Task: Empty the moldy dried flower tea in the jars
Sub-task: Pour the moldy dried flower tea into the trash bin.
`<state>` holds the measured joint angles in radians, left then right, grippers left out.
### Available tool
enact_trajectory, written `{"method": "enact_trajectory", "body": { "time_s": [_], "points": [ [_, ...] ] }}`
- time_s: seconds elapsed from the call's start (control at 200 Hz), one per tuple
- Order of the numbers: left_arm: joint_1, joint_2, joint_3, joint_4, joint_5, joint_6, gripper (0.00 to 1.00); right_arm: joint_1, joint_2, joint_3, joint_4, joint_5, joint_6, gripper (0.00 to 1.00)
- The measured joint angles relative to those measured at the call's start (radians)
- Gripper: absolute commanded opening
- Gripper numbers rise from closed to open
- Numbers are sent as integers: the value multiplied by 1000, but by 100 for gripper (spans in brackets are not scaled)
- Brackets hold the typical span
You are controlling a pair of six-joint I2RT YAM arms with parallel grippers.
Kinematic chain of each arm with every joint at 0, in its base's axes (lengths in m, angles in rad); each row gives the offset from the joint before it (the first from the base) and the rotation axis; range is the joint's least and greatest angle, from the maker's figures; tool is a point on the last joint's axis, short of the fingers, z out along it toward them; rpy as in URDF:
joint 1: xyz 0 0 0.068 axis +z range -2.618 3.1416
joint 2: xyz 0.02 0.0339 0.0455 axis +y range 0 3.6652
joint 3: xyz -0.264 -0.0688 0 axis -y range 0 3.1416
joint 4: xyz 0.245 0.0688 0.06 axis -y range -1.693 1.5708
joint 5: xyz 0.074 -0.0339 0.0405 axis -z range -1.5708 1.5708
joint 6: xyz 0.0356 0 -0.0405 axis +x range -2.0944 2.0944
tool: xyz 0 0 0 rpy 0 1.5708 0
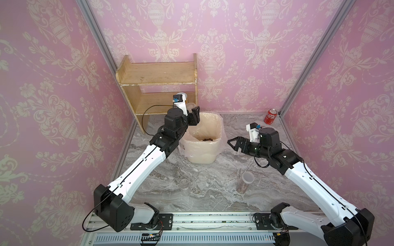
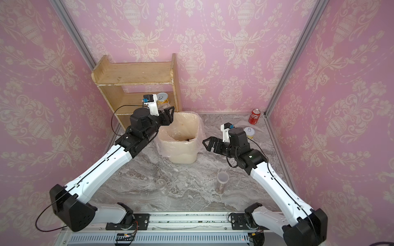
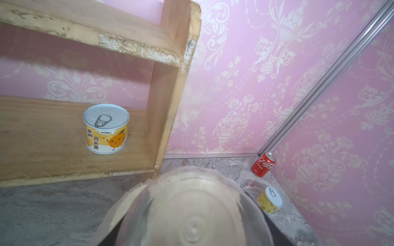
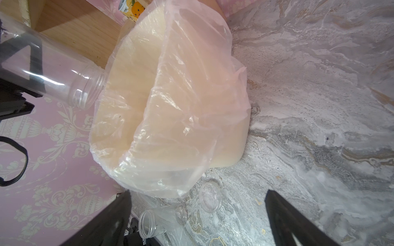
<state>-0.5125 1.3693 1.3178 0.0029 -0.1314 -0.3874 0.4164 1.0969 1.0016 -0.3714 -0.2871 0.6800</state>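
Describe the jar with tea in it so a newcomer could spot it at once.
Start at the lined bin in the middle of the marble table. Nearer the robot's base, just inside the right arm, stands a tall slim jar. Unlike the open, empty jar to its left, it is capped with a whitish lid and holds brown tea.

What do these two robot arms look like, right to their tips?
The left arm and right arm match: white shells, black joints, thin black cables looping outside. The left end effector and right end effector are black with triangular fingers.
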Motion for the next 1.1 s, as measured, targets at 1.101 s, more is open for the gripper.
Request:
{"method": "enact_trajectory", "body": {
  "time_s": [1.101],
  "points": [
    [51, -98, -176, 306, 105, -498, 18, 6, -40, -51, 306, -91, 292, 100]
  ]
}}
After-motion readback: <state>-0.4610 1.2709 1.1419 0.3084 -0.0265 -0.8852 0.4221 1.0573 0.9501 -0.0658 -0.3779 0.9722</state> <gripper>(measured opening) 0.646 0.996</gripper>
